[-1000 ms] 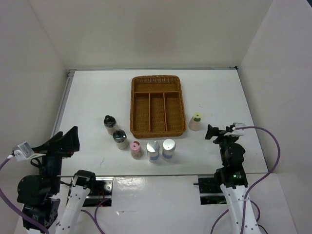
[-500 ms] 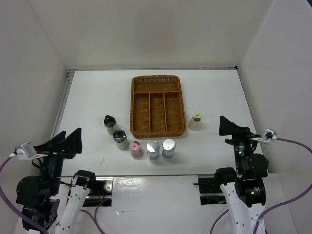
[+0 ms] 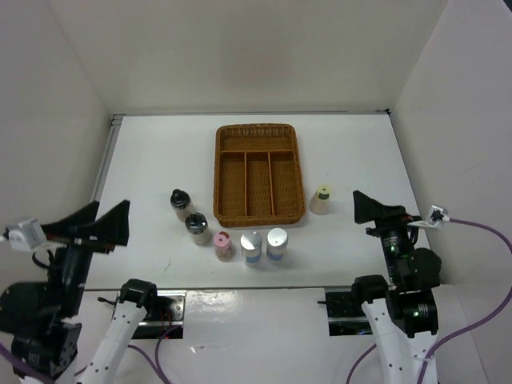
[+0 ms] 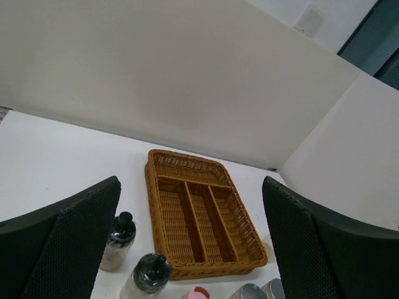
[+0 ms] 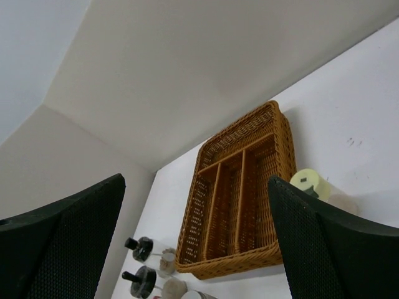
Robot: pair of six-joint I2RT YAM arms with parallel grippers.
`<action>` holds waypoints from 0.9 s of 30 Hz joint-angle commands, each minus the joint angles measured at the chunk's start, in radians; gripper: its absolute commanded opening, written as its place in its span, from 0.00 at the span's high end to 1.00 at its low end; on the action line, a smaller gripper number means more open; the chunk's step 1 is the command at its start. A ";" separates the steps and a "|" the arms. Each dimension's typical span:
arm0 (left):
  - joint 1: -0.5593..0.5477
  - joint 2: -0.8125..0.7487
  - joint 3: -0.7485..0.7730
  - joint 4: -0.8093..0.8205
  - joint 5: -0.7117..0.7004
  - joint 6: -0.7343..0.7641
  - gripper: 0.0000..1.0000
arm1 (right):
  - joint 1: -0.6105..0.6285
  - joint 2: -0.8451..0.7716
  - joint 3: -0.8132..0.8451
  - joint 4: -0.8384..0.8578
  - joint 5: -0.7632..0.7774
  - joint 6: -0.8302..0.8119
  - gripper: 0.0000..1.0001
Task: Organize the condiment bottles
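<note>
Six condiment bottles stand on the white table, all apart from both grippers. Two black-capped ones [image 3: 180,202] [image 3: 197,227] stand left of the wicker tray [image 3: 219,172]. A pink-capped one [image 3: 223,244] and two silver-topped ones [image 3: 251,247] [image 3: 277,243] stand in front of it. The yellow-green-capped one [image 3: 322,199] stands to its right. My left gripper [image 3: 112,211] is open and empty, raised at the near left. My right gripper [image 3: 364,206] is open and empty, raised at the near right. The left wrist view shows the black-capped bottles [image 4: 118,240] [image 4: 148,277]; the right wrist view shows the yellow-green cap [image 5: 308,184].
The tray has three long compartments and one cross compartment at the back, with no bottles in it [image 4: 149,187] [image 5: 283,143]. White walls close in the table at the back and on both sides.
Both arms have lifted and swung: the left gripper drifted higher, the right gripper moved higher and now points at the tray. The bottles have not moved.
</note>
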State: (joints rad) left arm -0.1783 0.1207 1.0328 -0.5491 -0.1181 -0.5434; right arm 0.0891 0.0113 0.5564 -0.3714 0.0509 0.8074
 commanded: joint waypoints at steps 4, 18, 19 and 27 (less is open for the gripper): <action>-0.004 0.451 0.139 -0.159 0.006 0.099 0.00 | 0.004 0.458 0.317 0.048 -0.129 -0.192 0.01; -0.004 1.028 0.200 -0.219 -0.037 0.192 0.00 | 0.092 0.950 0.553 -0.187 0.021 -0.416 0.01; -0.004 1.045 0.210 -0.219 -0.037 0.192 0.00 | 0.092 0.973 0.541 -0.187 0.021 -0.404 0.01; -0.013 1.117 0.170 -0.155 -0.063 0.183 0.04 | 0.092 1.029 0.478 -0.141 0.007 -0.363 0.01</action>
State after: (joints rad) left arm -0.1886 1.2350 1.2045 -0.7490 -0.1474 -0.3687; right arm 0.1726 1.0321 1.0435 -0.5385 0.0444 0.4358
